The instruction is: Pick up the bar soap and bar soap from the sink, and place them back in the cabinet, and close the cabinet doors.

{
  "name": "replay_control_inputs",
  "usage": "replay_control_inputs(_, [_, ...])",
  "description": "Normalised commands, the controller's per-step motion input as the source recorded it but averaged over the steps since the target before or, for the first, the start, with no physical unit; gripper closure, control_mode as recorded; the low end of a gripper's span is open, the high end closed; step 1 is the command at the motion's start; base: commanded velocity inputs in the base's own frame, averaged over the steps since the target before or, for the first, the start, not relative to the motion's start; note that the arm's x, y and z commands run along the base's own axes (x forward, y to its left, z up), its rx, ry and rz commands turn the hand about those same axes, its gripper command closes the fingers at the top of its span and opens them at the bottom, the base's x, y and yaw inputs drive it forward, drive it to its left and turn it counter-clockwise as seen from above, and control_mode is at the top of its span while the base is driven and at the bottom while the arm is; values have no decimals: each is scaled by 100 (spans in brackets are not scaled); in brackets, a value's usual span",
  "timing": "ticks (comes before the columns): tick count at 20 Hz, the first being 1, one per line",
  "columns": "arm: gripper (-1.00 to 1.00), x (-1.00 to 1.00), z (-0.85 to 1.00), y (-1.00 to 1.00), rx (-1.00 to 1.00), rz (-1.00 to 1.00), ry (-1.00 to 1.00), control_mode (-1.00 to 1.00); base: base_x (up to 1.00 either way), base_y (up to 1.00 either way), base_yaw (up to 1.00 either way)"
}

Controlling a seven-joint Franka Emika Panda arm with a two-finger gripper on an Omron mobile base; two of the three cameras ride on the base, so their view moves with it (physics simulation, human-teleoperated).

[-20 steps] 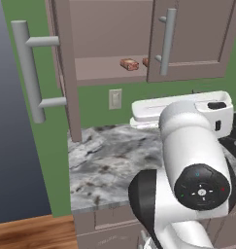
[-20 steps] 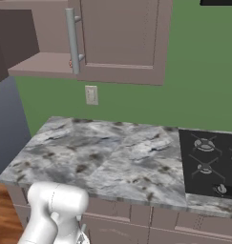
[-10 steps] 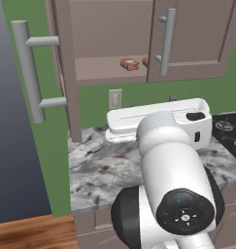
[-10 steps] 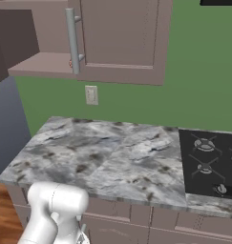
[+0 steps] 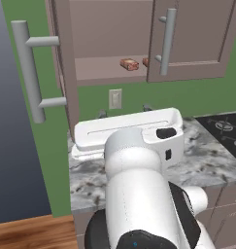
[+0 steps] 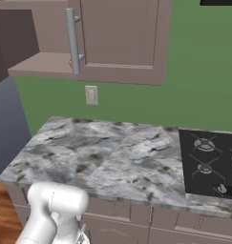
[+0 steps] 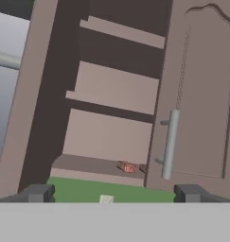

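The tool (image 7: 111, 193), jaws apart and empty, faces the mauve-brown wooden cabinet (image 7: 111, 90), where a reddish-orange bar soap (image 7: 127, 166) lies on the bottom shelf.

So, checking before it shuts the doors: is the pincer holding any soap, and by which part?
Nothing held: the pincer is open and empty; soap lies in the cabinet.

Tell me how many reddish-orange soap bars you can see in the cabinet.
2. One reddish-orange bar soap lies in full view on the bottom shelf of the mauve-brown wall cabinet. A second bar beside it is mostly hidden behind the right cabinet door.
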Motion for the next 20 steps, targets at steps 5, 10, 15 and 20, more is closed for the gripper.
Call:
replay_control_inputs(5, [-100, -3, 0, 48, 0, 1, -4, -100, 0, 0, 0])
replay_control_inputs(10, [-100, 0, 0, 34, 0, 0, -3, -100, 0, 0, 0])
replay_control_inputs(15, [-100, 2, -1, 34, 0, 0, -2, -100, 0, 0, 0])
replay_control_inputs(20, [-100, 1, -3, 32, 0, 0, -2, -100, 0, 0, 0])
